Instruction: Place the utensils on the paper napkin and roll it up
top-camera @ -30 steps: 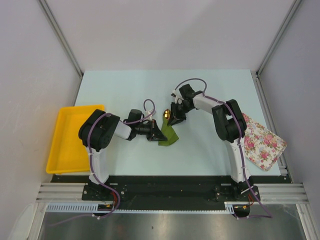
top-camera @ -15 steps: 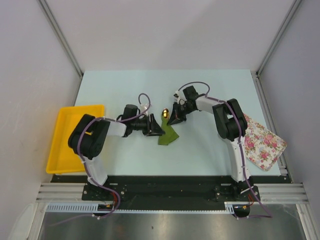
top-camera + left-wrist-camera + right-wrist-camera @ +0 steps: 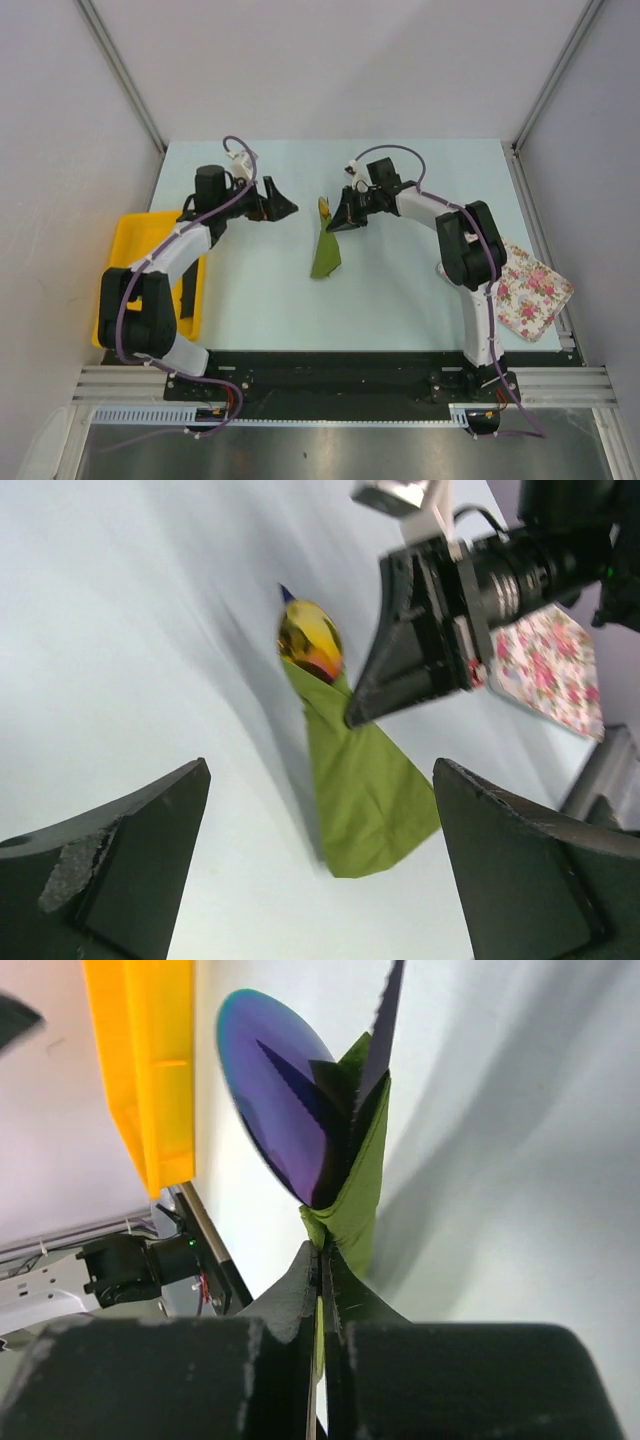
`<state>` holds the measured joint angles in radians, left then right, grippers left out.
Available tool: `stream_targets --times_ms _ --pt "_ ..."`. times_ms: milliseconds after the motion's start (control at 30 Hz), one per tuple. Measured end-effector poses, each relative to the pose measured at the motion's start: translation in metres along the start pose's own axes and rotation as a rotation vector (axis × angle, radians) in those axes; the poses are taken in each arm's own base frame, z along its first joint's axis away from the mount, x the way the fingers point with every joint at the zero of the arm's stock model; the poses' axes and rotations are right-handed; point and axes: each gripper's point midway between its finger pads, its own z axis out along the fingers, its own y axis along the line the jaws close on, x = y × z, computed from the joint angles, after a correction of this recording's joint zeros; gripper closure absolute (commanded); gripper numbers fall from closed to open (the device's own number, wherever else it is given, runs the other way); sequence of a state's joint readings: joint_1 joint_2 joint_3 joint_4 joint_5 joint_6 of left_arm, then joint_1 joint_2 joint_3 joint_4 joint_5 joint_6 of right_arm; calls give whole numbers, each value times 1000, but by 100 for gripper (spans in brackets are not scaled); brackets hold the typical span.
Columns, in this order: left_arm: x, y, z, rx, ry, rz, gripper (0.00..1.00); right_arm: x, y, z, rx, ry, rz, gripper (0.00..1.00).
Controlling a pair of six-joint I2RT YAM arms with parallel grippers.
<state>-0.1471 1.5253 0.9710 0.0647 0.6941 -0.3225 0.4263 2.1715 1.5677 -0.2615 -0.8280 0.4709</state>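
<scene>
One pale table [image 3: 400, 300], green napkin [image 3: 325, 257], grey walls [image 3: 330, 60]

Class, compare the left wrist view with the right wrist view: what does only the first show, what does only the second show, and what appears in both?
Only the left wrist view shows the floral cloth off to the right, and the left arm's jaws standing wide open with nothing between them. Only the right wrist view shows the yellow tray. Both show the rolled green paper napkin, the spoon head poking out of its end, and the right arm's jaws shut on the napkin.
</scene>
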Motion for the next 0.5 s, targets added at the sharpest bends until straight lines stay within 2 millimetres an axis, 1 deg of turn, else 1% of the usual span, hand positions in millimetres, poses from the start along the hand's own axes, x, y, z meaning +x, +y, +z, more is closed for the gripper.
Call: stream_targets --times_ms 33,100,167,233,300,333,400,433,500 --pt "-10 1 -4 -13 -21 26 0 -3 6 -3 -8 -9 -15 100" --pt "-36 2 -16 -42 -79 87 0 -6 18 -8 -28 -21 -43 100" --pt "-59 1 -30 -73 -138 129 0 -8 27 -13 -42 -25 -76 100" --pt "-78 -2 -46 -98 -201 174 0 -12 37 -19 -57 -32 -116 100" --pt "-95 -10 -65 -112 -265 214 0 -15 51 -27 -76 -41 -169 100" --pt "-108 -18 -78 -120 -314 253 0 -19 63 -34 -91 -50 -206 100" --pt "-123 -36 -97 -115 -376 339 0 -24 83 -47 -118 -70 -271 100" --pt "-129 -48 -108 -99 -392 387 0 -28 99 -56 -138 -83 -317 100" --pt "-133 -70 -120 -50 -400 454 0 -33 125 -71 -171 -108 -392 100"
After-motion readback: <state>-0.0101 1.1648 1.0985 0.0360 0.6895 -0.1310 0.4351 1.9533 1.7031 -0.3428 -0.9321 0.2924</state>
